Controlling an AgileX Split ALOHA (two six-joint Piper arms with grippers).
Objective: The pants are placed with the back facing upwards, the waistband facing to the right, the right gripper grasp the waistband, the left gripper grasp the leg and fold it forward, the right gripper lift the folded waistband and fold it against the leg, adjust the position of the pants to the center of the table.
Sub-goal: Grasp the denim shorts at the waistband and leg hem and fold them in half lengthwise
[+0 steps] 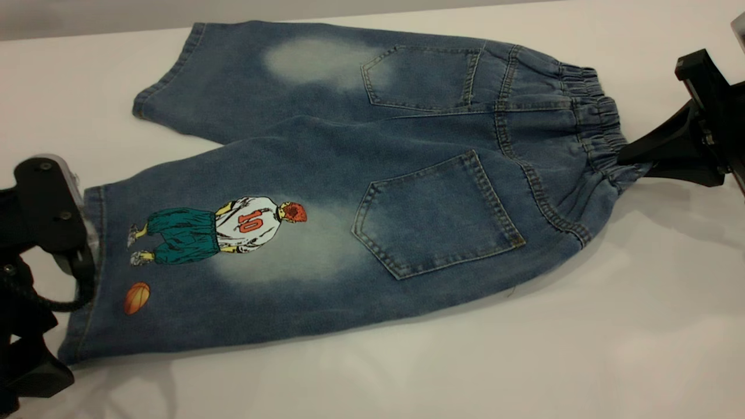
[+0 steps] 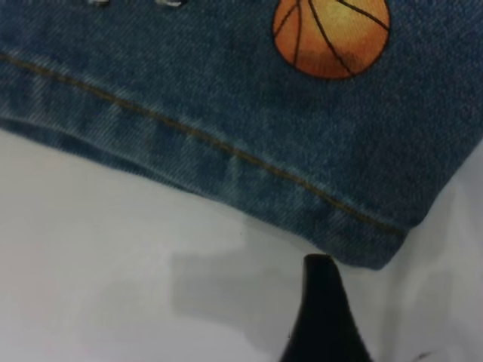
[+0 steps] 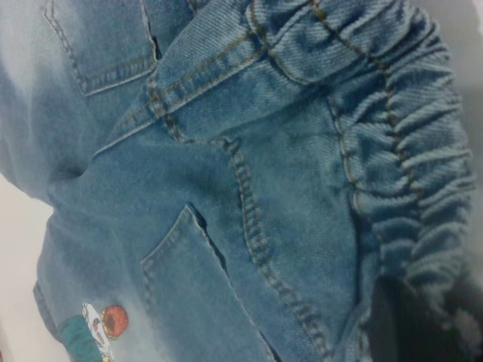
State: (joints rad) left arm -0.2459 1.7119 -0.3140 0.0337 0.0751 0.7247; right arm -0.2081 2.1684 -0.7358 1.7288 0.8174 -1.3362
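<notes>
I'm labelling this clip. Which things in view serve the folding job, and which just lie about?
In the job:
pants
waistband, held by the right gripper
printed leg
left gripper at the leg hem
table

Lying about:
nothing else visible

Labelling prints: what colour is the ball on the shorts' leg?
Orange with dark seam lines, on the ball; clearest in the left wrist view.

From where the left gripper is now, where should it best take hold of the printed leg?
Probably at the hem edge of the leg, near the orange ball. The hem lies flat on the table and faces the left gripper, so coming in low from that open end looks best.
</notes>
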